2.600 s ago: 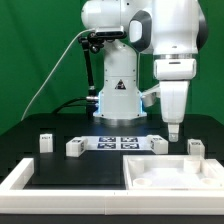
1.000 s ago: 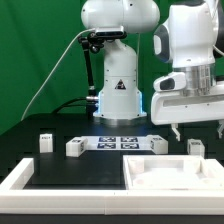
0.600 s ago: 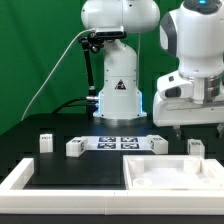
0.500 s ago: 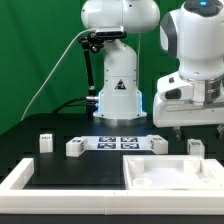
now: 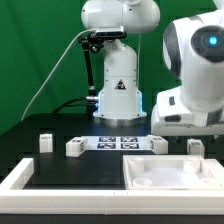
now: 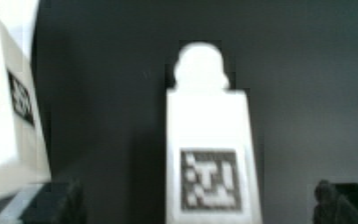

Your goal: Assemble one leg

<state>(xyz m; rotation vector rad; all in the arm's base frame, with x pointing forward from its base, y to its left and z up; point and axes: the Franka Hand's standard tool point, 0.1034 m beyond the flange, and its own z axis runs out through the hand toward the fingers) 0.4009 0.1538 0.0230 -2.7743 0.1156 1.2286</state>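
In the wrist view a white leg (image 6: 208, 140) lies below my gripper (image 6: 197, 203), with a rounded peg at one end and a black-and-white tag on its face. The dark fingertips (image 6: 43, 205) stand wide apart on either side of it, open and not touching it. The edge of another tagged white part (image 6: 2, 100) shows beside it. In the exterior view several legs stand on the black table: two at the left (image 5: 45, 142) (image 5: 74, 147) and two at the right (image 5: 160, 144) (image 5: 196, 147). My hand (image 5: 192, 108) hangs above the right pair, and its fingers are hard to make out there.
The marker board (image 5: 118, 143) lies flat in the middle of the table. The large white square rimmed panel (image 5: 150, 162) sits at the front right. A white L-shaped border (image 5: 20, 178) runs along the front left. The robot's base (image 5: 118, 95) stands behind.
The wrist and hand have swung round and come nearer the camera, above the right-hand legs. The legs, panel and marker board have not moved.
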